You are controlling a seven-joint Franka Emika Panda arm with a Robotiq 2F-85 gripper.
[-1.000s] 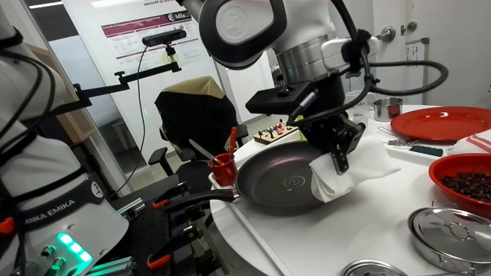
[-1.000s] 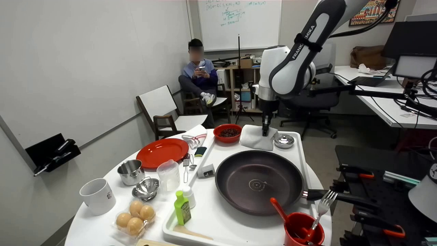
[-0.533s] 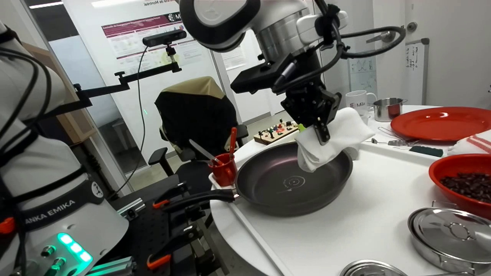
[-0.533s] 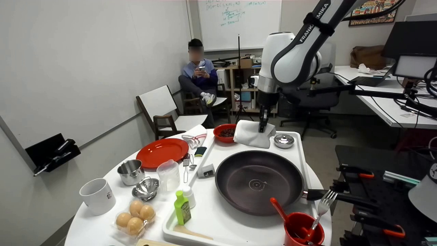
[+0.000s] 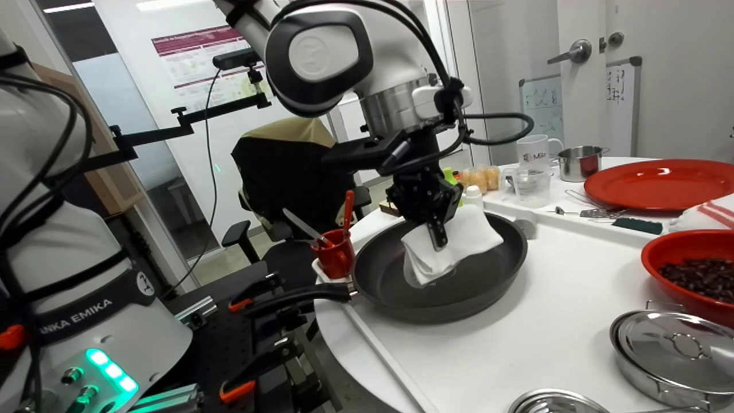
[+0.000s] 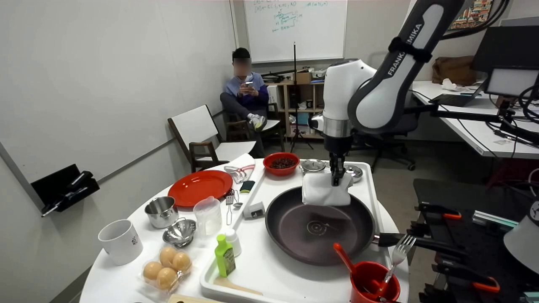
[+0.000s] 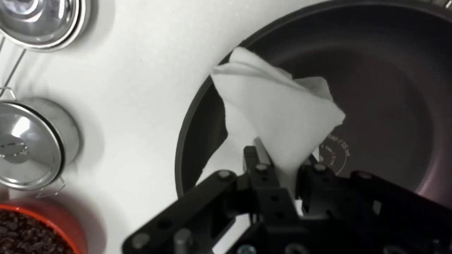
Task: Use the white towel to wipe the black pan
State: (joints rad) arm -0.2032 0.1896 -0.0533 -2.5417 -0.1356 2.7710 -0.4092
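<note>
The white towel [image 5: 461, 232] is folded and hangs from my gripper [image 5: 438, 238] over the inside of the black pan [image 5: 459, 295]. In an exterior view the towel [image 6: 324, 193] is above the far part of the pan [image 6: 290, 231], with a shadow on the pan floor. Whether its lower edge touches the pan is not clear. In the wrist view the fingers [image 7: 282, 162] are shut on the gathered towel [image 7: 275, 106], which spreads over the pan's rim side and part of the floor of the pan [image 7: 388, 106]. The towel partly covers the printed circle there.
The pan's handle [image 6: 421, 244] sticks out past the tray's rim [image 5: 385, 355]. A red cup with utensils [image 5: 337, 258] stands near the handle. A grey-white cylinder [image 6: 254, 210] lies beside the pan. Steel lidded pots [image 5: 648, 358] and a red bowl of beans [image 6: 281, 171] share the tray.
The gripper has carried the towel from beyond the pan's edge to over the pan. It rose first, then came down toward the pan. The pan has not moved.
</note>
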